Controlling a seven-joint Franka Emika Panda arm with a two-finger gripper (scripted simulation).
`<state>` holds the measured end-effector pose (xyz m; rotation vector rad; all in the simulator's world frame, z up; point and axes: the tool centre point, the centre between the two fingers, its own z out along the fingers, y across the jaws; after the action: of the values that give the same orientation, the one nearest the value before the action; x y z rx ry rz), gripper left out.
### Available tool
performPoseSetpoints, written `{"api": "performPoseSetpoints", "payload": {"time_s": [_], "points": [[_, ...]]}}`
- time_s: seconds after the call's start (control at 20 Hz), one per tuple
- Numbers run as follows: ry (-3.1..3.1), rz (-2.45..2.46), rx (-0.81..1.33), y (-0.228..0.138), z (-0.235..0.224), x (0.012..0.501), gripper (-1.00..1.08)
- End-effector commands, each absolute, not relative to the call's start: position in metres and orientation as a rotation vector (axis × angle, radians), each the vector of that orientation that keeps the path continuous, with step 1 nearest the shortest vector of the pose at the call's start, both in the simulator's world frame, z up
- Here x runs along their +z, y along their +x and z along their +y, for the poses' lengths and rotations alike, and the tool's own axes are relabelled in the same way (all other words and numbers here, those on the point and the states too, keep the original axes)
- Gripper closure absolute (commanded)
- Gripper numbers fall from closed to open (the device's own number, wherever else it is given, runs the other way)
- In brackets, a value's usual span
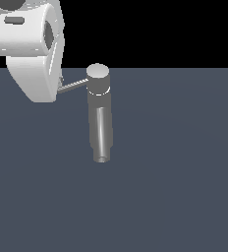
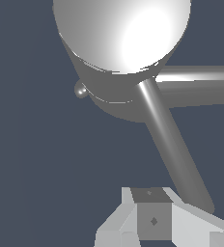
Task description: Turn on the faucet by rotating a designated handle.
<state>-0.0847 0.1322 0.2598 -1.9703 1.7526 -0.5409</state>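
- Where the exterior view hides the gripper tips, the wrist view shows a finger beside the handle end; its spread is unclear.
- One faucet, mid-floor; one handle; one small knob, wrist view only.

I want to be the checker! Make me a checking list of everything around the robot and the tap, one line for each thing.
Surface: plain blue-grey floor; nothing else lies on it.
Faucet: grey faucet stands upright, round cap on top, long spout pointing toward the camera in the exterior view.
Handle: thin handle sticks out toward the exterior view's left; its far end is hidden by the robot.
Clutter: nothing seen.
Gripper: white gripper sits close to the handle's tip; contact and whether it is open or shut cannot be told.
Cables: nothing seen.
Surroundings: black background above the floor.
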Motion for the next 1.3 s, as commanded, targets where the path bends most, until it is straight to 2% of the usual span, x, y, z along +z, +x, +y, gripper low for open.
{"api": "performPoseSetpoints", "payload": {"time_s": [0.0, 1.25], "points": [[-1.971, 1.767, -0.539, -0.092, 0.127, 0.254, 1.08], [-1.972, 1.759, -0.54, -0.111, 0.103, 0.24, 1.08]]}}
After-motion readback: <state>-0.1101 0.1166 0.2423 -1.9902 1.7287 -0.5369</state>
